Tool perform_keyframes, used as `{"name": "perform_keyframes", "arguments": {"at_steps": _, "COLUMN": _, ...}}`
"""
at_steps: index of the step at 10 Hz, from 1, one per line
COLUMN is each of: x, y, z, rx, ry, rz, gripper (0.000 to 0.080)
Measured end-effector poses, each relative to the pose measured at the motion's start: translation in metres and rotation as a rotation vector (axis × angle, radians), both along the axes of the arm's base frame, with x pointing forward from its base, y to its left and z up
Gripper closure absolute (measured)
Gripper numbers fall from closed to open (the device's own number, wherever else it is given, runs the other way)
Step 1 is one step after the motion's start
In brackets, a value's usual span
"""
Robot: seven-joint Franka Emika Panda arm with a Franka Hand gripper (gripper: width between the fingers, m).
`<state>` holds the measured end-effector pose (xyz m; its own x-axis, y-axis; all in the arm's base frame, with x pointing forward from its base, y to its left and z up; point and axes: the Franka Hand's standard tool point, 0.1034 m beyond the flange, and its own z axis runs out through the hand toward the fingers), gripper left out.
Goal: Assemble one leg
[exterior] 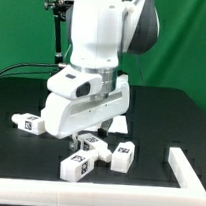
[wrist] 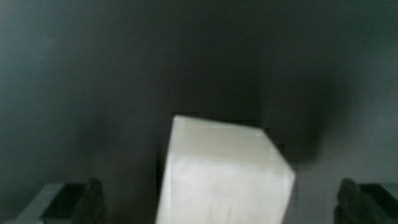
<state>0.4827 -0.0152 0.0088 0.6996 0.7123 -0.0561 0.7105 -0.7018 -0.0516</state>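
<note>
arm (exterior: 94,60) is low over the black surface (exterior: 161,111), its white wrist housing blocking most of the middle in the exterior view. end effector (wrist: 217,200) is open: in the wrist view the two dark fingers (wrist: 71,200) sit wide apart at the frame corners, with a gap on each side of a white block (wrist: 222,170) between them. nothing is clamped. the block is blurred and shows no tag, so cannot tell if it is a leg. the fingertips are visible just below the housing in the exterior view.

four legs are on the surface, all white with black-and-white tags. lone leg (exterior: 29,123) lies well apart from the others, toward the exterior view's left, beside the arm. the other three are bunched just in front of and under the arm. middle leg (exterior: 88,142) is closest to the housing. front leg (exterior: 78,166) is nearest the camera. side leg (exterior: 122,153) is on the exterior view's right of the bunch. middle and side legs look to be touching or nearly so, but too small to tell.

white l-shaped bar (exterior: 186,170) lies near the surface edge on the exterior view's right, close in front of the front leg. green backdrop (exterior: 22,24) is behind.
</note>
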Motion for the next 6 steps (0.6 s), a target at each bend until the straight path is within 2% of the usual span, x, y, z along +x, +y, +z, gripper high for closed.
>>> {"name": "perform_keyframes", "arguments": {"at_steps": 1, "x": 0.0001, "y": -0.0001, "z": 0.0002, "rx": 0.000, "ry": 0.000, "rz": 0.003, "gripper": 0.0150}}
{"name": "perform_keyframes", "arguments": {"at_steps": 3, "x": -0.0001, "y": -0.0001, "z": -0.0001, "rx": 0.000, "ry": 0.001, "rz": 0.003, "gripper": 0.0414}}
{"name": "perform_keyframes", "arguments": {"at_steps": 4, "x": -0.0002, "y": -0.0001, "z": -0.0001, "rx": 0.000, "ry": 0.001, "rz": 0.003, "gripper": 0.0515}}
{"name": "perform_keyframes", "arguments": {"at_steps": 6, "x": -0.0003, "y": -0.0001, "z": -0.0002, "rx": 0.000, "ry": 0.001, "rz": 0.003, "gripper": 0.0515}}
